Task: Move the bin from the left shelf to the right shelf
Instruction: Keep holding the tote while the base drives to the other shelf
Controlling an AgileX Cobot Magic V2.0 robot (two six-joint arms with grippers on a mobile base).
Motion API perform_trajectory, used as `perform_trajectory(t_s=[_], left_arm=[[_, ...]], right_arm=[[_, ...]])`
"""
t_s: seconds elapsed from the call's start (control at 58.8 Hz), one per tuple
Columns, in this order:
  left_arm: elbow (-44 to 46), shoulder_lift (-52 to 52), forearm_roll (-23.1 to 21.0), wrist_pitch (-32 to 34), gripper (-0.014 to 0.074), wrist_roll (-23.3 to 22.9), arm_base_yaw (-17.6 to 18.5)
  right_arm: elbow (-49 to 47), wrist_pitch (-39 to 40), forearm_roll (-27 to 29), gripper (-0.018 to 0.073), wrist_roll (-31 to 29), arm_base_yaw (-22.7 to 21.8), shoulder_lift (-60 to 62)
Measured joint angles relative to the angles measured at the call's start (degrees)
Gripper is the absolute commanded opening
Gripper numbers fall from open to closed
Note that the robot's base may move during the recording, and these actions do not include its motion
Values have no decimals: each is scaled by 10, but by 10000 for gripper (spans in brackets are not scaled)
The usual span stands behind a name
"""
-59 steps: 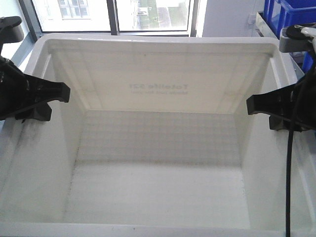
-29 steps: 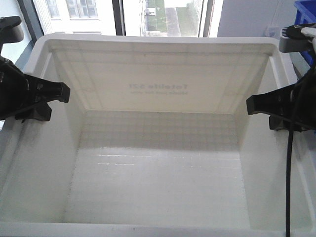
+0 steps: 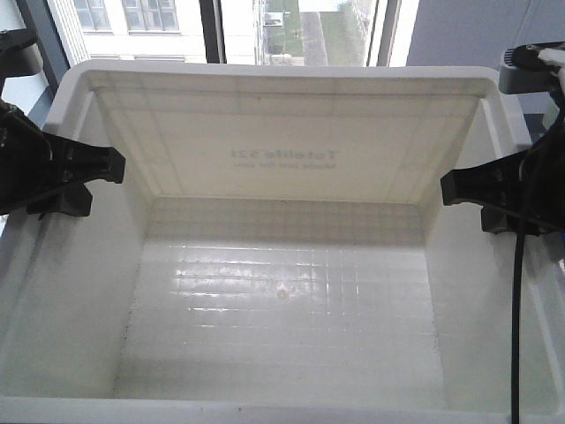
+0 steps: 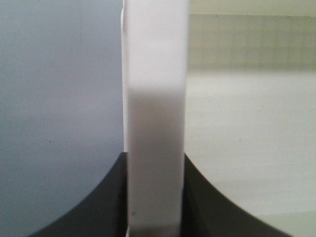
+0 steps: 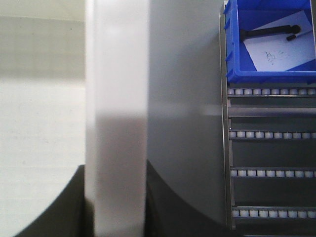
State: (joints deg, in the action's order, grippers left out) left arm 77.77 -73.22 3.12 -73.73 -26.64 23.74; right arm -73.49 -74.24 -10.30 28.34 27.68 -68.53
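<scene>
Front-facing view: the bin (image 3: 282,115) fills the frame, windows (image 3: 291,26) beyond its far rim. Right wrist view shows the right shelf (image 5: 271,148) beyond its right wall, roller lanes showing beside a blue bin (image 5: 269,74). The left gripper (image 3: 106,165) and right gripper (image 3: 455,187) each pinch a side rim.

One bin (image 3: 282,291), two grippers (left (image 3: 95,172), right (image 3: 463,188))

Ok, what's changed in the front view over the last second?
The backdrop behind the bin slid rightward: the blue bins at top right left the front view, so rig and bin seem to be turning together. Glare on the bin floor grew. The left gripper and right gripper stayed clamped on its side walls, same spots.
</scene>
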Motion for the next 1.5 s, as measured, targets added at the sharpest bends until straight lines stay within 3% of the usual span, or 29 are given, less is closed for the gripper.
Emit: perform_trajectory(t_s=[1.497], left_arm=[[0, 0, 1, 5, -6, 0, 0]], right_arm=[[0, 4, -3, 0, 0, 0, 0]])
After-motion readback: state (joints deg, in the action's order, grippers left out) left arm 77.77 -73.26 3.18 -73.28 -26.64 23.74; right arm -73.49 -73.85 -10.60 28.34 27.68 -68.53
